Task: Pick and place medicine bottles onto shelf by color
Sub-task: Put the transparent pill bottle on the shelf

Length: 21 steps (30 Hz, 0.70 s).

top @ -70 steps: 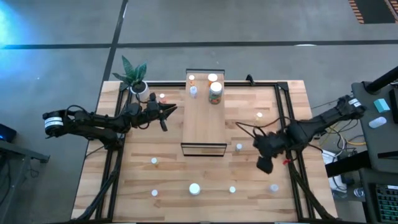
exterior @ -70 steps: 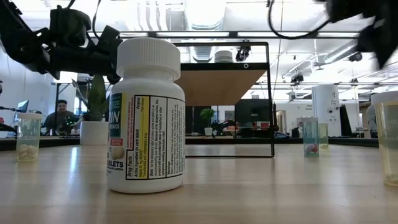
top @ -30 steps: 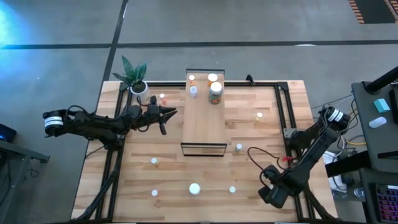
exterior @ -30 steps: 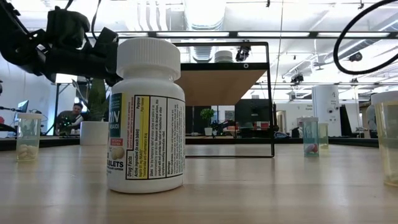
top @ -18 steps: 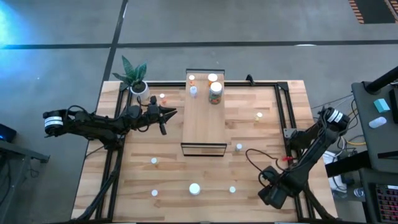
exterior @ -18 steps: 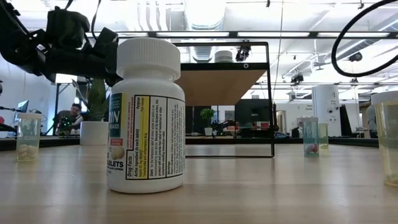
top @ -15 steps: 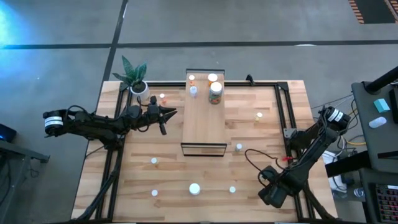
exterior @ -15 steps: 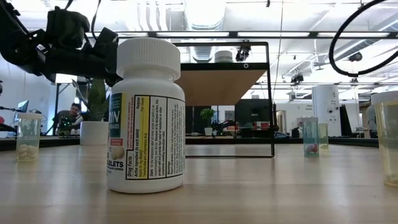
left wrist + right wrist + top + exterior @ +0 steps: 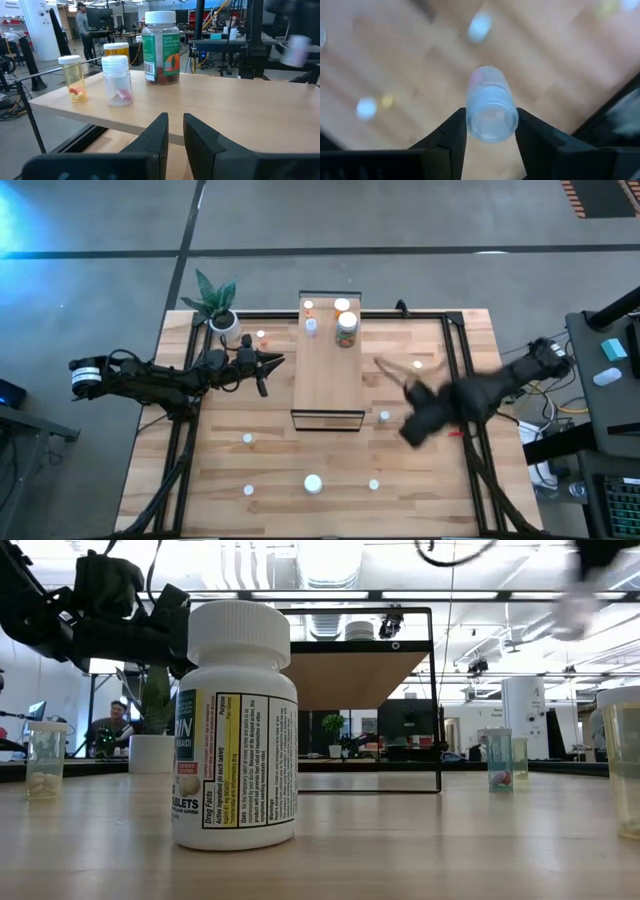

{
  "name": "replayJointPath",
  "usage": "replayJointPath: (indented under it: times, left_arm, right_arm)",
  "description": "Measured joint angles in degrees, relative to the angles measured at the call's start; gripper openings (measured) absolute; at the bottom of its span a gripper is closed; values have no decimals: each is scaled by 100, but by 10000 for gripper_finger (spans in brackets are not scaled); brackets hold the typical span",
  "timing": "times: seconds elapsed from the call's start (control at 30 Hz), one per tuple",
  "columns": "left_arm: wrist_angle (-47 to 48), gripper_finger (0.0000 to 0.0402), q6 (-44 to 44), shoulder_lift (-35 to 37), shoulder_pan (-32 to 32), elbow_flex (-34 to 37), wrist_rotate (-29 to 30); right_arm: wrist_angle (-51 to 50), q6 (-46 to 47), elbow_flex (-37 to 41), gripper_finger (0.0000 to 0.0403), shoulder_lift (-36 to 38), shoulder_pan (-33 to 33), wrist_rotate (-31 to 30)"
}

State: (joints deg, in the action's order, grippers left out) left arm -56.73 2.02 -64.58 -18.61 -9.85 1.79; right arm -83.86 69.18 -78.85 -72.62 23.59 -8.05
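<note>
We start at the right pincer [image 9: 490, 131]: its two dark fingers are closed partway on a clear bottle [image 9: 490, 112] with a pale ribbed cap, gripped at the sides of the cap. The bottle's long axis runs straight out along the pincer's own line, so the cap faces the wrist camera and the body points away (we cannot read what is inside beyond a faint pink tint).

In the high view the right pincer [image 9: 416, 423] hangs above the surface, blurred, and the shelf [image 9: 328, 360] lies toward its ten o'clock, near but not touching. That is the relation we judge the coming move to turn on: the bottle has to travel toward ten o'clock and come upright over the shelf top. The clear bottle already standing there [image 9: 311, 327] sits at the shelf's twelve o'clock end, beside an amber one [image 9: 308, 308] and a wide jar [image 9: 346, 328], so the matching spot is at the far end.

The left pincer [image 9: 266, 363] waits at the shelf's nine o'clock side, its fingers nearly together and holding nothing. It is nearer the shelf, but the right arm has the bottle.
</note>
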Motion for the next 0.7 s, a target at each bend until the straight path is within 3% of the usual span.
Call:
replayJointPath:
  times: [0.2, 0.4, 0.53, 0.7]
  left_arm:
    - [-4, 40, -9, 0, 2, -1, -1]
    - [-3, 40, -9, 0, 4, -2, -1]
    - [0, 40, 4, 0, 4, -2, -3]
    - [29, 40, 30, -1, 4, -2, -7]
  right_arm:
    - [-375, -2852, -910, 137, -223, -2327, -106]
    - [-280, -5462, -1920, 138, -1067, -4467, -101]
    - [-234, -6672, -2793, 138, -1864, -5350, -53]
    - [-237, -7579, -4017, 139, -2778, -5863, 233]
